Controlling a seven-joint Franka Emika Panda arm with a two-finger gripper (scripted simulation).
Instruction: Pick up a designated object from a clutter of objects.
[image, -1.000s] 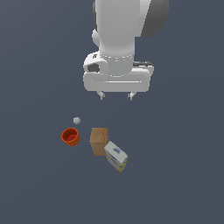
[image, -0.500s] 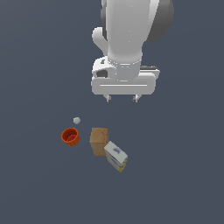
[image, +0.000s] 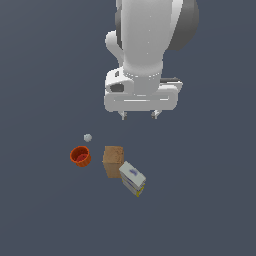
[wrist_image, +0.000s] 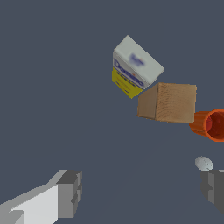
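Target white-and-yellow carton (image: 132, 178) sits lower centre of the exterior view, corner against the brown box (image: 113, 160). Probably light, stiff, smooth-sided; pinch across its free long sides, away from the box. Gripper (image: 139, 115) hangs above, jaws spread, empty.

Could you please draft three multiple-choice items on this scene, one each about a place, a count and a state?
1. In the exterior view, what lies between the red-orange cup and the white-and-yellow carton?
A. the grey ball
B. the brown box
C. nothing

2. How many things lie on the floor?
A. two
B. six
C. four

3. How does the gripper stand?
A. jaws apart, holding nothing
B. shut on the carton
C. shut on the cup

Answers:
1. B: the brown box sits between them, beside the carton.
2. C: cup, box, carton and small grey ball.
3. A: it hangs above the clutter, and the wrist view shows its fingers wide apart.
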